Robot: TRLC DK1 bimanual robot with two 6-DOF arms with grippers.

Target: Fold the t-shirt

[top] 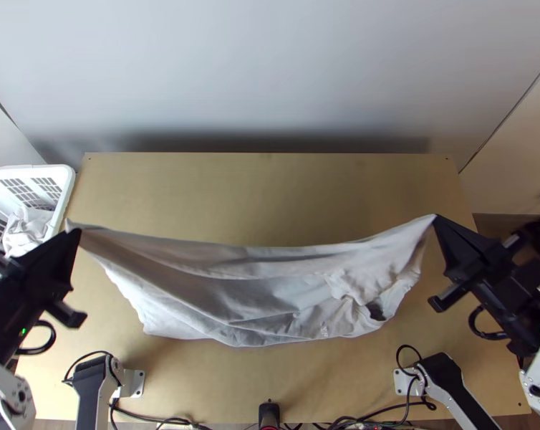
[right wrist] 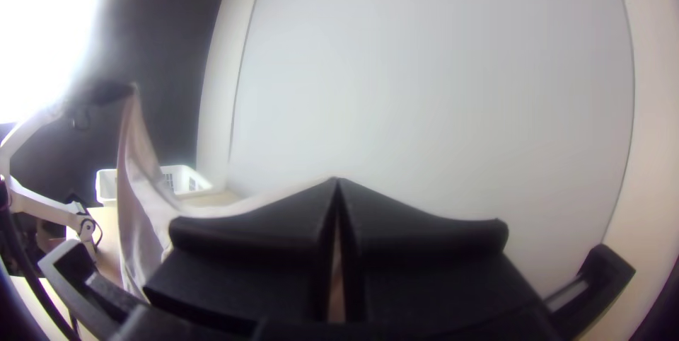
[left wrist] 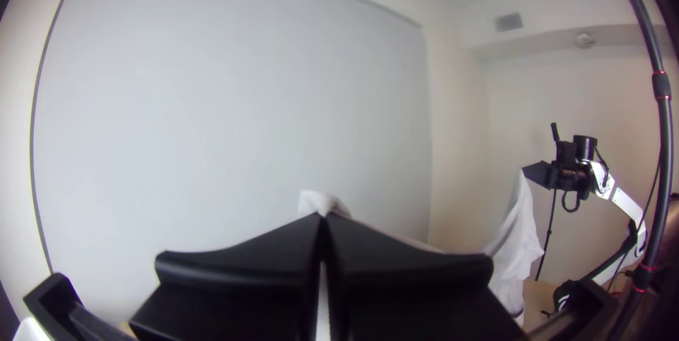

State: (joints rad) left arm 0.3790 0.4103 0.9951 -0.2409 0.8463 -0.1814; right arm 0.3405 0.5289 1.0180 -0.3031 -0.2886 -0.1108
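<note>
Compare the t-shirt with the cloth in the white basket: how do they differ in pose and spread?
The t-shirt hangs stretched between the left claw and the right claw; the basket cloth lies bunched inside the basket. The t-shirt spans a broad stretch, while the basket cloth shows as a small heap. Both are pale.

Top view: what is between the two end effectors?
The shirt, hanging from the left end effector to the right end effector, as the top view shows.
</note>
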